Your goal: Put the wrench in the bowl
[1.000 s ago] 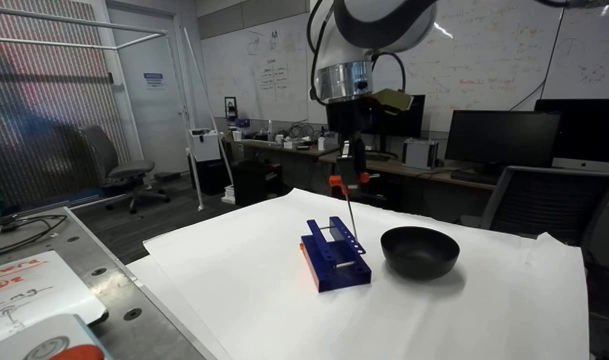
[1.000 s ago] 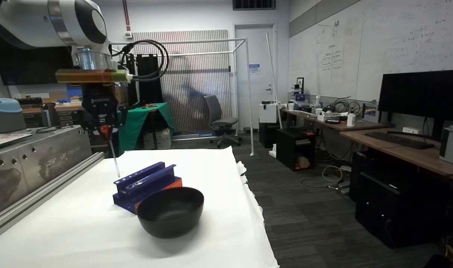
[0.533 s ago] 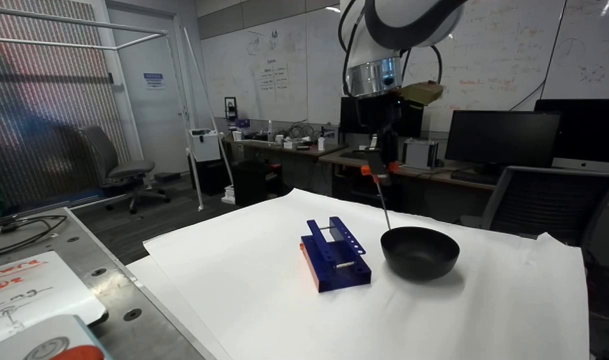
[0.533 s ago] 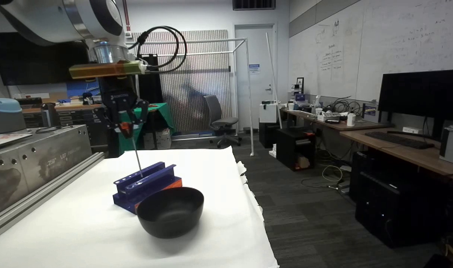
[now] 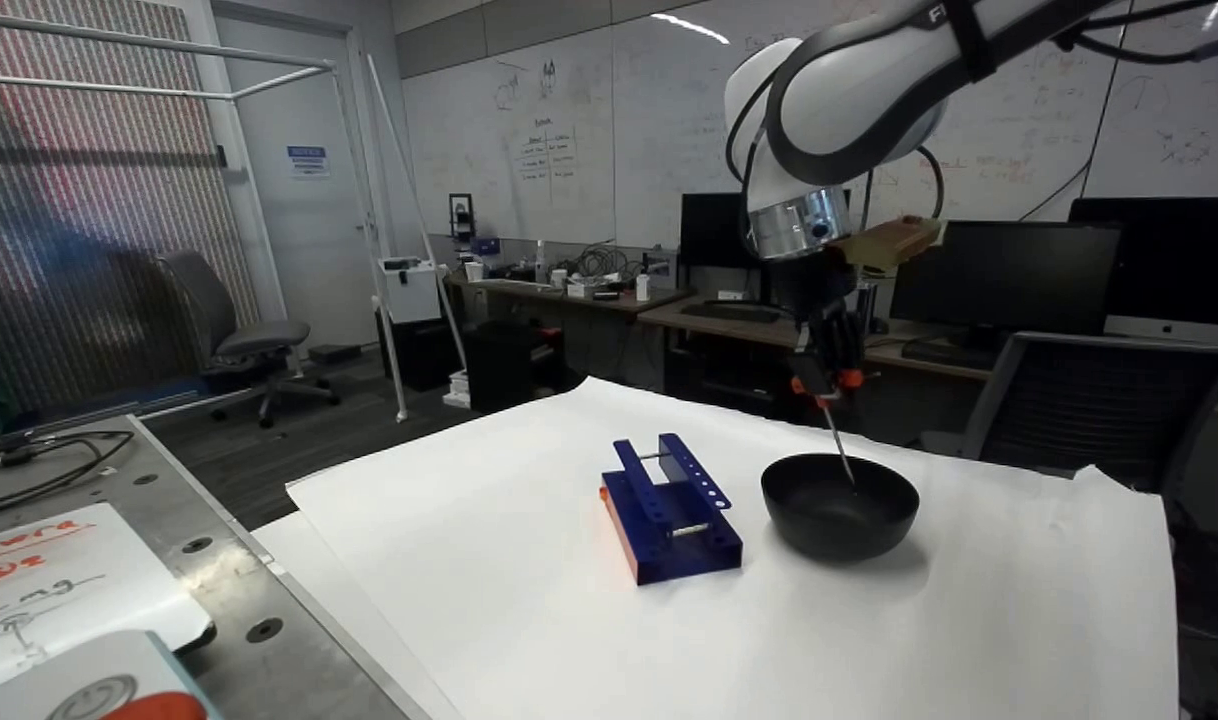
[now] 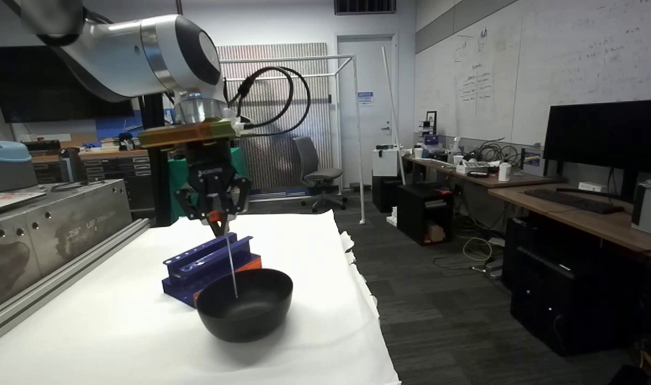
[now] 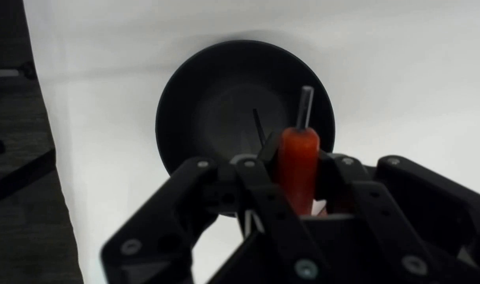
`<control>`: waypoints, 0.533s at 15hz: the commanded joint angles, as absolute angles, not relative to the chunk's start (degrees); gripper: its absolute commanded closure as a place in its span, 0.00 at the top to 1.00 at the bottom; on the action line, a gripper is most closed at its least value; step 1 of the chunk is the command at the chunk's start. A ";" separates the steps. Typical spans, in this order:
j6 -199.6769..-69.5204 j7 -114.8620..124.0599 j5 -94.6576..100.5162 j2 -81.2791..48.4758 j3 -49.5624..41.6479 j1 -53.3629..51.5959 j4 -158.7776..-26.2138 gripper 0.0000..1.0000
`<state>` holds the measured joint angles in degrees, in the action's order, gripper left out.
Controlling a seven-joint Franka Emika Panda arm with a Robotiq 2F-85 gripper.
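The wrench has a red-orange handle [image 7: 299, 161] and a long thin metal shaft [image 5: 837, 440]; the shaft also shows in an exterior view [image 6: 231, 266]. My gripper [image 5: 827, 380] is shut on the handle and holds the wrench shaft-down, slightly tilted. In the wrist view the gripper [image 7: 297, 157] has a finger on each side of the handle. The round black bowl [image 5: 839, 530] is directly below; it also shows in an exterior view [image 6: 245, 321] and the wrist view [image 7: 224, 102]. In both exterior views the shaft tip appears inside the bowl's opening. I cannot tell whether it touches the bottom.
A dark blue rectangular stand with orange sides [image 5: 689, 562] sits beside the bowl, close to it; it also shows in an exterior view [image 6: 184, 289]. White paper [image 5: 509, 540] covers the table. A metal rail [image 6: 63, 283] runs along one side.
My gripper has carried the wrench past the blue stand to above the bowl, and then lowered. The shaft tip has gone from outside the bowl to within its opening. Bowl and stand have not moved.
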<state>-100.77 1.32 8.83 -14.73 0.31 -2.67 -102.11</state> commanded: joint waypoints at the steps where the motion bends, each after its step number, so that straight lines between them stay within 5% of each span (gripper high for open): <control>1: -99.72 3.37 8.18 -14.88 0.00 -2.01 -103.84 0.08; 8: -99.00 4.81 6.64 -18.72 0.15 -1.93 -104.17 0.11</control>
<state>-100.36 3.85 7.82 -17.79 0.03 -1.91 -104.70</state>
